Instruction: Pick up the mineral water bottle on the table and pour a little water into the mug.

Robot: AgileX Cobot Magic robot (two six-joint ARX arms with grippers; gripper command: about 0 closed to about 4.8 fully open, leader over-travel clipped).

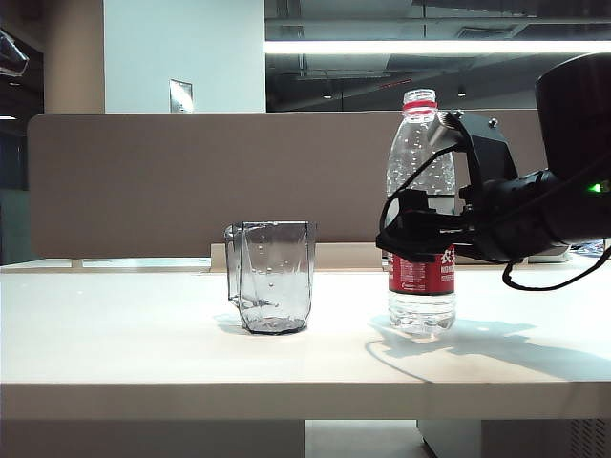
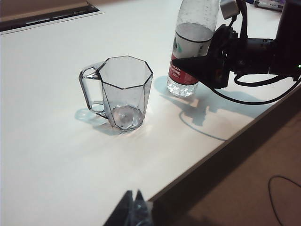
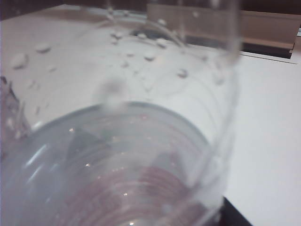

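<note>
The mineral water bottle (image 1: 420, 172) stands upright on the white table (image 1: 115, 334), right of the mug (image 1: 275, 277). Water (image 1: 421, 310) fills its lower part and droplets cling to the clear walls above. My right gripper (image 1: 412, 239) reaches in from the right at label height, open, with a finger on either side of the bottle (image 2: 195, 19); one black finger (image 2: 181, 62) crosses the red label. The bottle (image 3: 141, 141) fills the right wrist view. The grey faceted mug (image 2: 124, 89) stands apart with its handle turned away from the bottle. My left gripper (image 2: 134, 195) hangs shut over the table's front edge.
A brown partition (image 1: 143, 181) runs behind the table. Black cables (image 1: 544, 277) loop off the right arm above the tabletop. A dark cable slot (image 2: 47, 16) lies along the table's far side. Another cable (image 2: 282, 188) lies on the floor beyond the table's edge.
</note>
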